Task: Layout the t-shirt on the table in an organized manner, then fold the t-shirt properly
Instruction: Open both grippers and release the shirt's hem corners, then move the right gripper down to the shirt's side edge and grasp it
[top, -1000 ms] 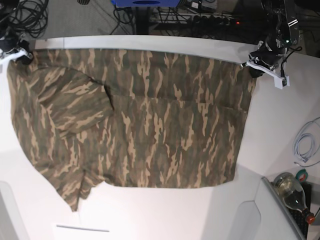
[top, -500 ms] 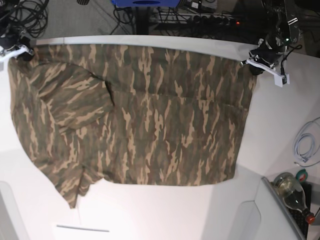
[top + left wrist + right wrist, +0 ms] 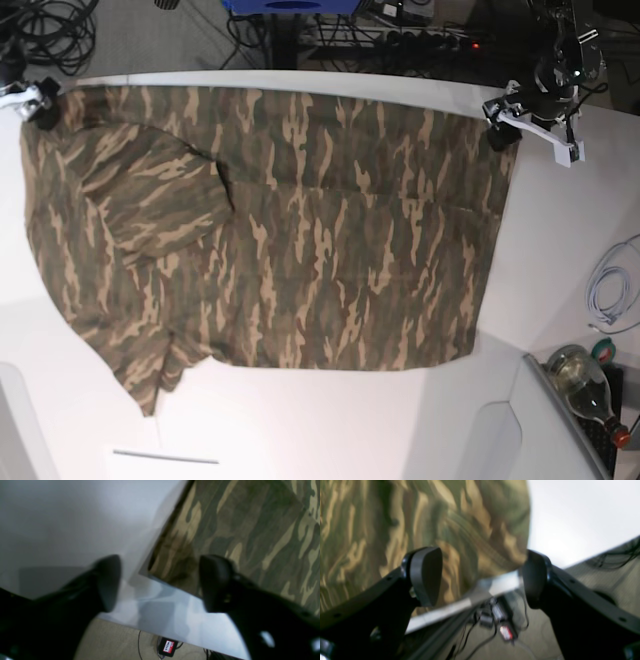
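One camouflage t-shirt (image 3: 270,230) lies spread across the white table (image 3: 560,260), its top edge along the far rim. The left gripper (image 3: 160,582) hangs at one far corner of the cloth, jaws wide apart with nothing between them but table edge and a corner of fabric below. The right gripper (image 3: 480,577) is at the opposite far corner, also spread open and empty, though its wrist view is blurred. The laying-out step looks nearly finished: the body is flat, but one sleeve is doubled over the chest and the lower hem corner on that side trails into a point. The next move likely calls for smoothing that sleeve outward before any fold begins. Counted: one shirt, one table, two grippers. A bottle (image 3: 585,380) and a coiled cable (image 3: 612,290) sit at the table's side.
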